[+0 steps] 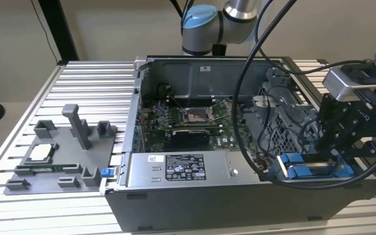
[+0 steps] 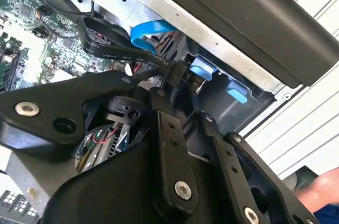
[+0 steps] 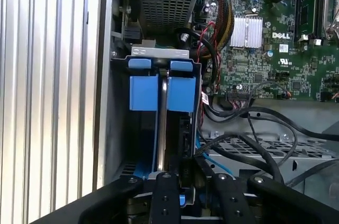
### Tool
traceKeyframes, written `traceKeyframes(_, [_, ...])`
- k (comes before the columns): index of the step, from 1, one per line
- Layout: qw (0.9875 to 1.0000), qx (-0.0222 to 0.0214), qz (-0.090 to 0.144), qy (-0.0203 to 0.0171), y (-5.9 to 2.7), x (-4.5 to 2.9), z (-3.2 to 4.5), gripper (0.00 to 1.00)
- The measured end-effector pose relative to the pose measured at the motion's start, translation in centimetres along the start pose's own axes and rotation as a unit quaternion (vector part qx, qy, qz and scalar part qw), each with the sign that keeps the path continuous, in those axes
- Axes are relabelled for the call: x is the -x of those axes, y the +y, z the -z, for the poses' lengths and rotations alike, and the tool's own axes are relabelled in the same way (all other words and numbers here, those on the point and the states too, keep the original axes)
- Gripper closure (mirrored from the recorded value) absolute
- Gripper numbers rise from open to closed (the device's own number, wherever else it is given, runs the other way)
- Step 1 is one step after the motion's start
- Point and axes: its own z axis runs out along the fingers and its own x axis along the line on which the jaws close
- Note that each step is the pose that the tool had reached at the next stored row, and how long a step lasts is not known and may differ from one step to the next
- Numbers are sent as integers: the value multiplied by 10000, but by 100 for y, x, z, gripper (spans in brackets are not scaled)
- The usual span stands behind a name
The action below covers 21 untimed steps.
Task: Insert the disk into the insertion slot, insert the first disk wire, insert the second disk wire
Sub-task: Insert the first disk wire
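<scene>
Hand (image 1: 325, 154), four o'clock in exterior view, beside blue-framed silver disk (image 3: 180, 97); grip I cannot tell; I'd align black wire plug (image 2: 177, 71) squarely.

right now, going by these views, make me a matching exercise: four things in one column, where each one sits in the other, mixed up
Things:
1. blue drive frames
2. CPU socket
3. grey parts holder
4. power supply

Places:
a. middle of the motherboard
b. outside the computer case, on the exterior view's left
c. case corner at the exterior view's lower right
d. inside the case, to the exterior view's left of the blue frames, white label up

Pairs: 1-c, 2-a, 3-b, 4-d
</scene>
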Motion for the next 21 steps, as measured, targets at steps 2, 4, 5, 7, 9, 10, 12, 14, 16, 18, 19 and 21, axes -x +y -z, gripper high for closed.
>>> traceKeyframes(2, [10000,0,0,0,2,2,34,100])
traceKeyframes(4, [10000,0,0,1,5,3,76,100])
traceKeyframes(5, [10000,0,0,1,6,5,100,100])
traceKeyframes(7, [10000,0,1,1,8,7,147,100])
traceKeyframes(9, [10000,0,1,1,11,9,198,100])
traceKeyframes(10, [10000,0,1,1,13,10,225,100])
traceKeyframes(12, [10000,0,0,1,17,12,279,100])
traceKeyframes(14, [10000,0,0,1,21,15,336,100])
traceKeyframes(16, [10000,0,0,2,23,16,376,100])
traceKeyframes(18, [10000,0,0,0,24,16,378,100])
traceKeyframes(19, [10000,0,0,-1,24,17,378,100])
traceKeyframes(21, [10000,0,1,1,22,16,380,100])
